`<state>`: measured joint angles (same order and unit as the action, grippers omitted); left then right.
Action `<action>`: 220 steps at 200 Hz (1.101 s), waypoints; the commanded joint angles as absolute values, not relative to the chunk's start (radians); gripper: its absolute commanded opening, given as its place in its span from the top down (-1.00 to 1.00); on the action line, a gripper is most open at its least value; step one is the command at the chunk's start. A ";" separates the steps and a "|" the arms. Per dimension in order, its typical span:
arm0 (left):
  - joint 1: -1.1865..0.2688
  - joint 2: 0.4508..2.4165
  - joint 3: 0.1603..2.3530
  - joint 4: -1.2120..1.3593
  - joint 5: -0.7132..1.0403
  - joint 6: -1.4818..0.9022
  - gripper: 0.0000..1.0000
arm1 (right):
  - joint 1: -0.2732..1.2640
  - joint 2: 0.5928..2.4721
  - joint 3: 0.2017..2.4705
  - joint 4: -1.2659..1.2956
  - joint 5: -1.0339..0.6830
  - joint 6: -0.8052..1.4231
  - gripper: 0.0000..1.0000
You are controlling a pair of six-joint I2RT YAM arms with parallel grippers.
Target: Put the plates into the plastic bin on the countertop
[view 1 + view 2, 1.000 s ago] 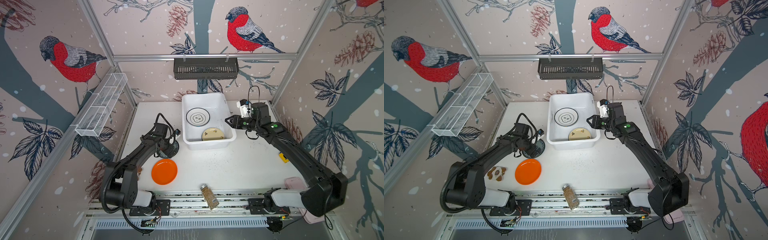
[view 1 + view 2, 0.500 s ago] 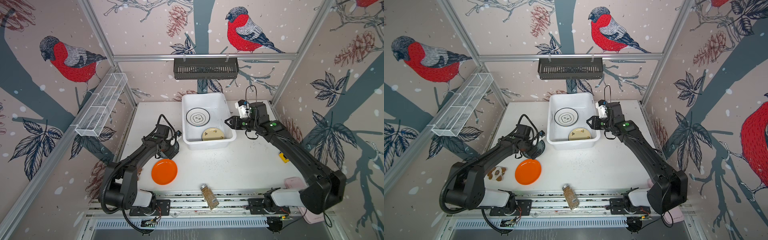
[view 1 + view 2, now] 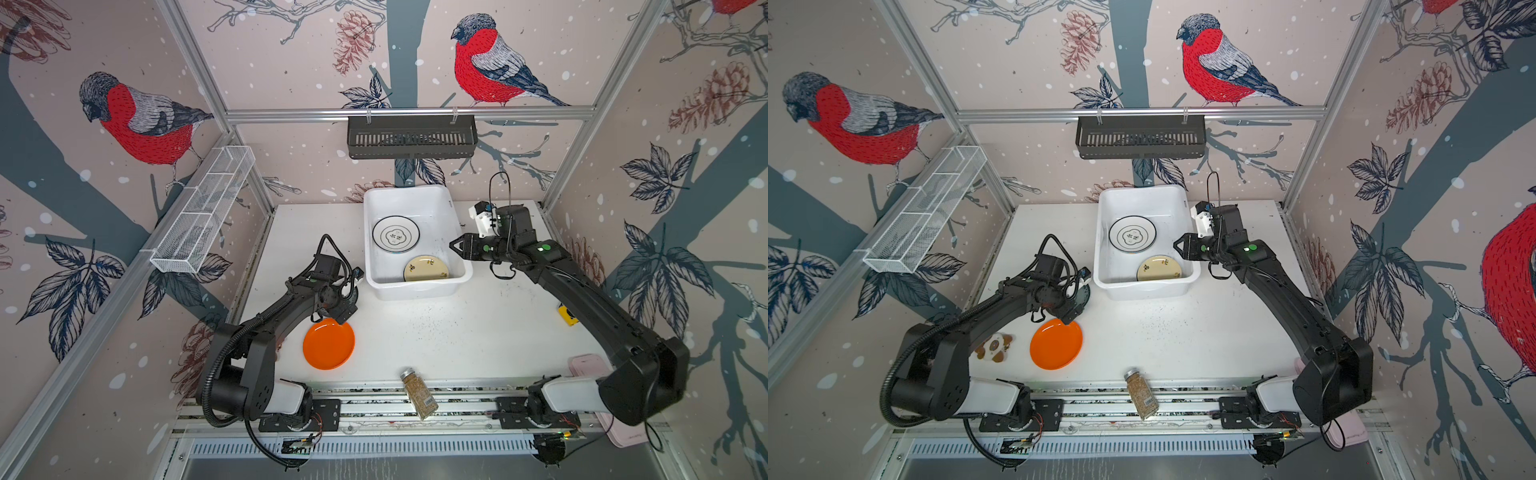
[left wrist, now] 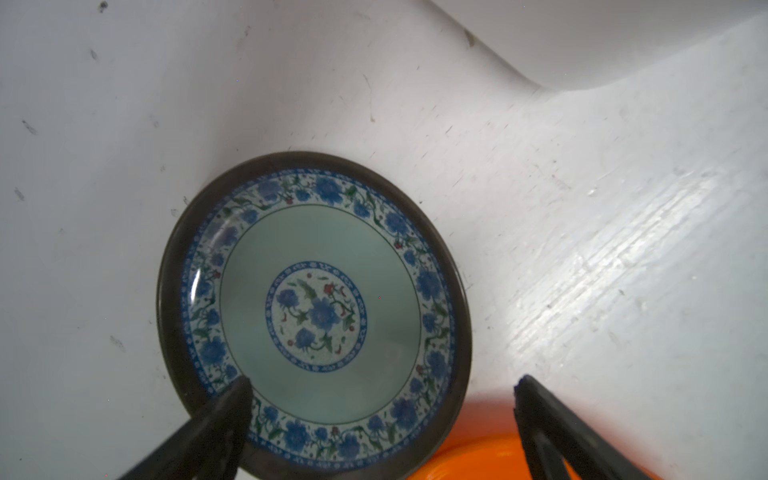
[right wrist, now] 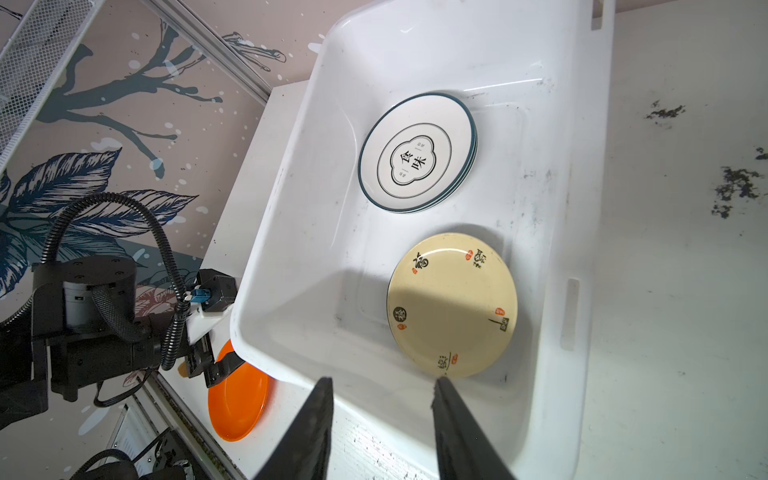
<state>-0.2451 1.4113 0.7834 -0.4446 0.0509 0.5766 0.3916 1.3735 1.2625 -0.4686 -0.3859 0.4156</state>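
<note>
Closest to the front is the orange plate (image 3: 328, 344), flat on the surface (image 3: 457, 332) and not yet dealt with. Just behind it is the one that matters right now, the teal-patterned plate (image 4: 313, 316), sitting between the orange one and the near corner of the plastic bin (image 3: 415, 291). The left gripper (image 4: 382, 384) hovers over it with its fingers (image 4: 224, 411) spread wide, holding nothing. One tip is over the floral rim and the other is off past the edge, close to the orange plate. My take: it's a shallow dish, so go for the rim. Slide one finger down outside the lip and one inside, then pinch and tilt it up. Watch that outer finger, since it could snag the orange plate. Can't tell if the two rims touch. Farther back, the cream plate (image 3: 426, 269) and the white black-rimmed plate (image 3: 395, 234) are already in the bin. There's bare floor beside them, so I'd drop it there. The right gripper (image 5: 382, 382) sits at the bin's right rim, fingers partly apart and empty, so I'd keep the carry path clear of it.
</note>
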 commanded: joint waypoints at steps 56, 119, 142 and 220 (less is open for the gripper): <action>-0.246 1.412 0.745 -0.359 0.020 0.582 -0.95 | 0.394 1.377 1.269 -0.437 -0.395 0.412 0.17; -0.246 1.413 0.726 -0.288 -0.019 0.595 -0.95 | 0.394 1.373 1.267 -0.435 -0.394 0.414 0.17; -0.244 1.413 0.718 -0.248 -0.045 0.600 -0.95 | 0.394 1.364 1.257 -0.427 -0.393 0.416 0.18; -0.226 1.451 0.739 -0.205 -0.061 0.615 -0.95 | 0.394 1.354 1.252 -0.430 -0.392 0.416 0.18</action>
